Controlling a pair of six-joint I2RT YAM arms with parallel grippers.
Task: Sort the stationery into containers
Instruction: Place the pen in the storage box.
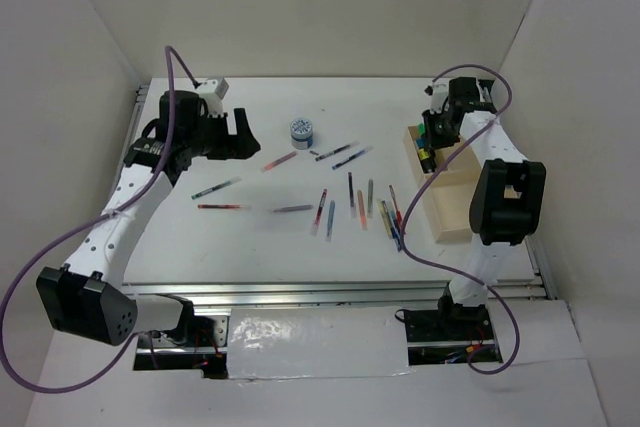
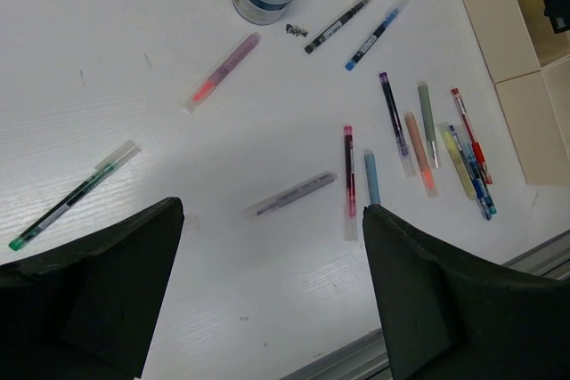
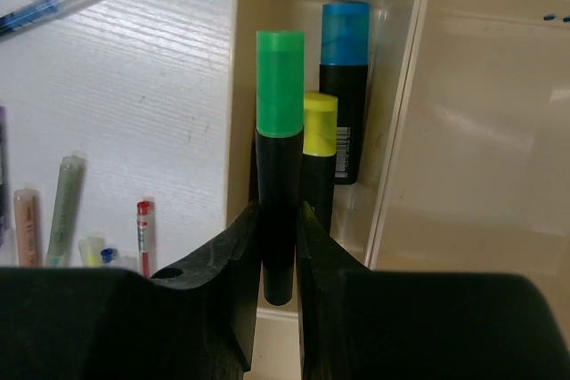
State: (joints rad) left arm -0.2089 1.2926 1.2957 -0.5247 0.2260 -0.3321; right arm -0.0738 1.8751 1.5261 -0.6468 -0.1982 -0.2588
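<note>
— Green highlighter (image 3: pixel 279 131), black plastic barrel: how will it handle?
— Light, stiff and a bit slick, I'd judge. The right gripper (image 3: pixel 279 242) is clamped on its lower barrel, over the wooden tray (image 3: pixel 396 104) compartment that holds the yellow highlighter (image 3: pixel 320 131) and blue highlighter (image 3: pixel 345 68).
— And the left gripper (image 2: pixel 272 220)?
— Jaws wide apart, hovering above the loose pens (image 2: pixel 348 171).

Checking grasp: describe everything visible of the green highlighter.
The green highlighter has a black, plastic-looking barrel and a green cap. The right gripper pinches the rear of the barrel, cap pointing away from the wrist. It is over a narrow compartment of the tray, beside the yellow highlighter and blue highlighter; whether it touches them or the floor is unclear.
</note>
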